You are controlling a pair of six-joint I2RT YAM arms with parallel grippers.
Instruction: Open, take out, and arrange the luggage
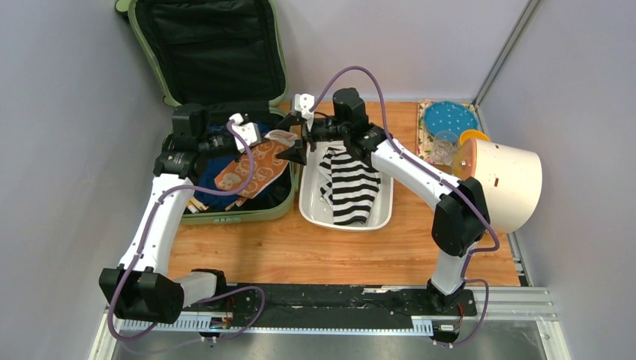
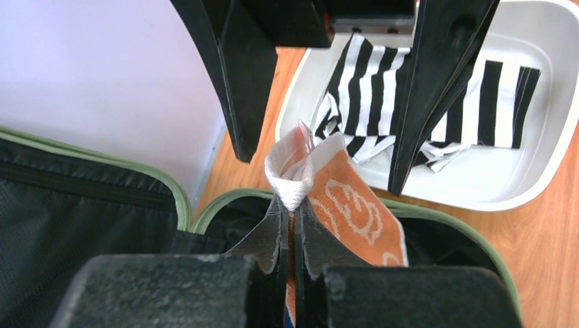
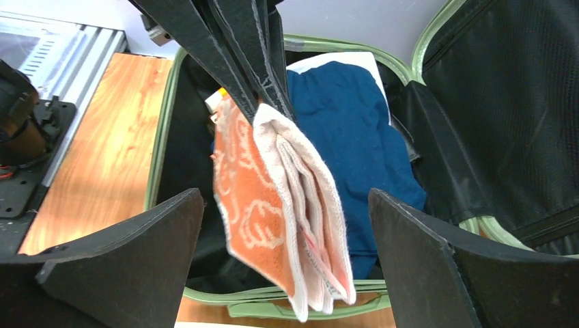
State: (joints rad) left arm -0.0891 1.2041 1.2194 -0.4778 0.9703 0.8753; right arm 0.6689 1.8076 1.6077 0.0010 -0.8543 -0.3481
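Left jaws up close, clamped on a folded orange-and-cream towel (image 2: 345,201), right jaws gaping wide either side of it. Sage-green hard-shell suitcase (image 1: 232,217) lies open, far left on the wooden worktop (image 1: 337,255); striped black-and-white garment (image 1: 349,187) already in the white plastic tub (image 1: 341,225), blue cloth (image 3: 355,130) still packed.

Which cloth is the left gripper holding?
The orange patterned towel, clamped in the left gripper; striped cloth lies in the white tub, blue cloth inside the luggage.
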